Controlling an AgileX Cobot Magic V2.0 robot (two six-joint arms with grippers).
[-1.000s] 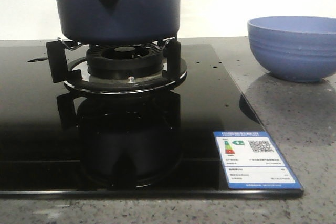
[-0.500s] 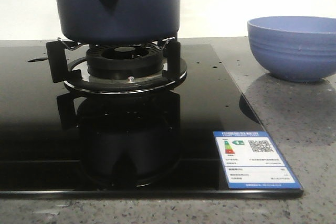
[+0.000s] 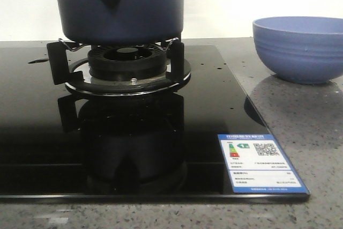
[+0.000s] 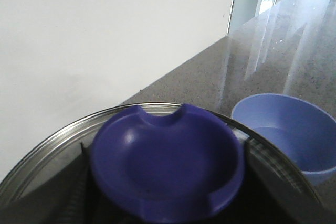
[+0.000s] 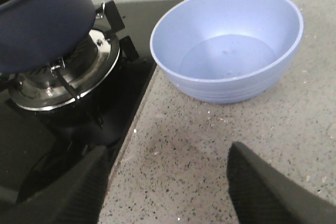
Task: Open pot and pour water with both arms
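The large dark navy-blue cylindrical pot [image 3: 120,6] sits on the black burner grate [image 3: 126,63] of the glossy black glass hob [image 3: 48,132], toward the far left of the speckled grey stone bench [image 3: 300,127]. Its stubby spout with a round hole faces the front edge. The front view cuts off the pot's top, so its rim and lid are hidden there.

To the right, past the hob's right edge, the periwinkle-blue round bowl [image 3: 299,48] stands on bare stone, well apart from the pot. The stone between hob edge and bowl and along the bench's front edge lies open. A white and blue energy label [image 3: 261,163] is stuck on the hob's front right corner.

The right hand [image 5: 168,192] hangs over this open stone, its two dark fingers [image 5: 262,192] spread apart and gripping nothing.

The left wrist view shows a blurred dark blue dished knob [image 4: 168,171] on a steel-rimmed lid [image 4: 47,145], very close to the camera. The left hand's fingers cannot be made out there, so I cannot tell whether it is clamped or apart.
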